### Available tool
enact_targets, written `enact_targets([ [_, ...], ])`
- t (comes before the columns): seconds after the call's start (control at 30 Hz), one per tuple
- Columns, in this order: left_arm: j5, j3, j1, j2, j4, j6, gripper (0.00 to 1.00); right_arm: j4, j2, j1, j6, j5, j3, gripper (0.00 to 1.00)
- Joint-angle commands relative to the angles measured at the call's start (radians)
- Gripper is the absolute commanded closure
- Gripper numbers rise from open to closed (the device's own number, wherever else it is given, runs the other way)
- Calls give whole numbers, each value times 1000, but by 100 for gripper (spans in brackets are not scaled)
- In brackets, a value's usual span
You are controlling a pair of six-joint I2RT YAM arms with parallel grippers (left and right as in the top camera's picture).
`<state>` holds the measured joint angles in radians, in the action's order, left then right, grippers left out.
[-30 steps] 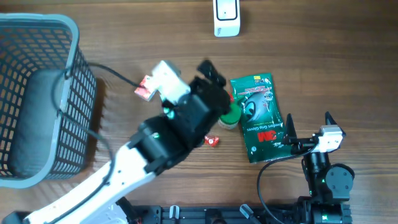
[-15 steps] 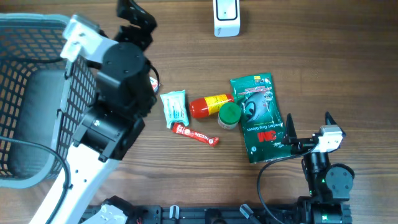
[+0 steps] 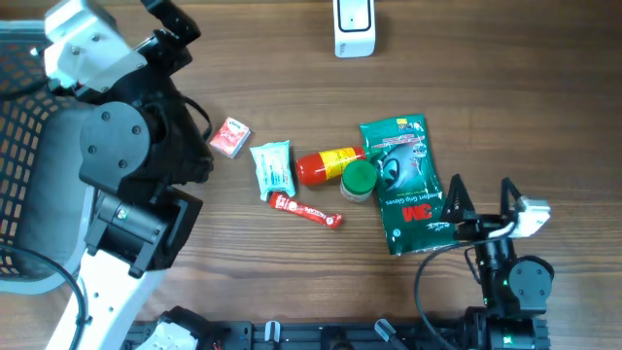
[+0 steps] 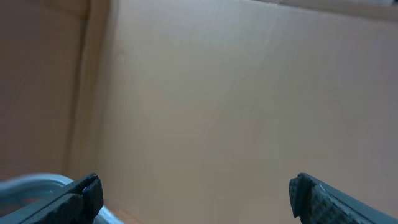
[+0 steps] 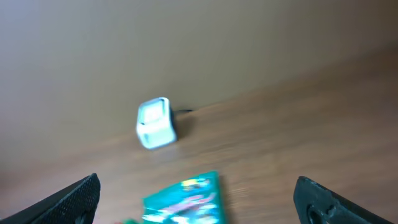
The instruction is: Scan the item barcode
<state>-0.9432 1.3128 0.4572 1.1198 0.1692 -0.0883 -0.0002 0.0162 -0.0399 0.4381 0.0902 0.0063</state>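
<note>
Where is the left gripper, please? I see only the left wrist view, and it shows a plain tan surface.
Observer: The left gripper is at the far left, beside the basket.
Operator: Thank you. Which item lies nearest it?
Observer: A small red box, just left of the wipes.
Operator: And the other arm?
Observer: The right gripper is open beside the green pouch, on its right.

Count on desk: one basket [image 3: 24, 117], one scanner [image 3: 353, 27], one green pouch [image 3: 408, 185], one red bottle [image 3: 326, 163], one green-lidded jar [image 3: 358, 181], one pale packet [image 3: 272, 167], one red sachet [image 3: 306, 210], one red box [image 3: 230, 137].
</note>
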Motion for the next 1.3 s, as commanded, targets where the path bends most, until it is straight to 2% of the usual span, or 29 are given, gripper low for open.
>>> enact_targets([
  [0.0, -32, 10, -8, -24, 27, -145, 0, 19, 25, 3, 549, 172, -1, 0],
  [0.07, -1, 10, -8, -40, 42, -213, 0, 29, 45, 3, 672, 315, -1, 0],
  [0.17, 64, 10, -8, -69, 60, -348, 0, 34, 101, 3, 698, 457, -1, 0],
  [0.23, 64, 10, -8, -99, 39, -350, 0, 34, 129, 3, 717, 499, -1, 0],
  [0.37, 88, 10, -8, -238, -114, -230, 0, 33, 181, 3, 756, 575, -1, 0],
  [0.5, 87, 10, -19, -385, -193, -108, 0, 32, 219, 3, 503, 651, -1, 0],
  [0.7, 166, 10, -91, -591, -330, 96, 0, 28, 298, 3, 414, 684, 18, 1],
  [0.8, 292, 10, -162, -695, -429, 196, 0, -108, 356, 3, 277, 660, 111, 1],
  [0.97, 351, 10, -261, -764, -466, 311, 0, -438, 508, 3, 61, 501, 393, 0],
  [1.13, 497, 9, -295, -764, -449, 310, 0, -753, 664, 3, 7, 238, 695, 1],
  [1.27, 505, 9, -339, -767, -423, 309, 0, -931, 732, 3, 10, 67, 832, 0],
])
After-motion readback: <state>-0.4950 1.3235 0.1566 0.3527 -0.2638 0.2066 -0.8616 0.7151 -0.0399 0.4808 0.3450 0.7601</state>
